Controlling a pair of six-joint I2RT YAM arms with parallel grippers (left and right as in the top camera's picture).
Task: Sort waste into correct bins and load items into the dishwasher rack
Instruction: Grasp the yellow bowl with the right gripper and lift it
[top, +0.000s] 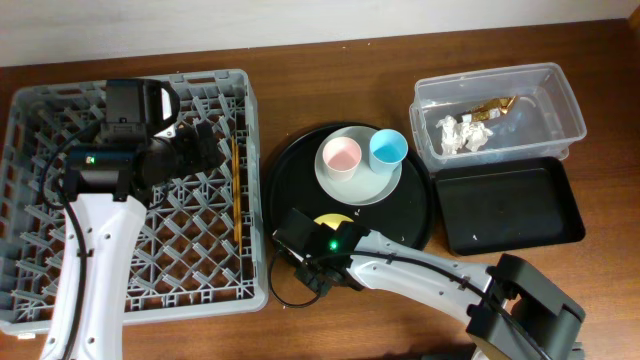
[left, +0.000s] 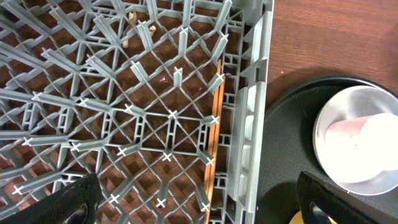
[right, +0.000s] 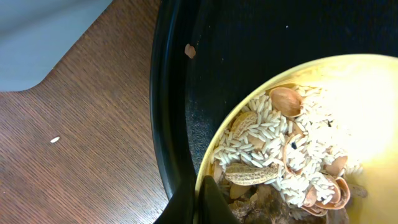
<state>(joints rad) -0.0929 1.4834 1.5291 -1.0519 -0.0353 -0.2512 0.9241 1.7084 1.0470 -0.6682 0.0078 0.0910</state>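
The grey dishwasher rack (top: 250, 120) fills the left; two wooden chopsticks (top: 237, 190) lie along its right wall, also in the left wrist view (left: 214, 124). My left gripper (top: 205, 145) hangs open and empty over the rack's right side (left: 202, 208). My right gripper (top: 315, 228) is shut on the rim of the yellow bowl (top: 336, 217), which holds rice and brown shells (right: 292, 155); one finger is inside the rim and one outside (right: 208, 199). The pink cup (top: 341, 155) and blue cup (top: 388, 147) stand on the white plate (top: 365, 185).
The bowl and plate sit on a round black tray (top: 290, 165). The clear tub (top: 560, 95) at the back right holds a white napkin (top: 458, 132) and a gold wrapper (top: 493, 106). The black rectangular tray (top: 510, 205) lies in front of it. A rice grain (right: 55, 140) lies on the table.
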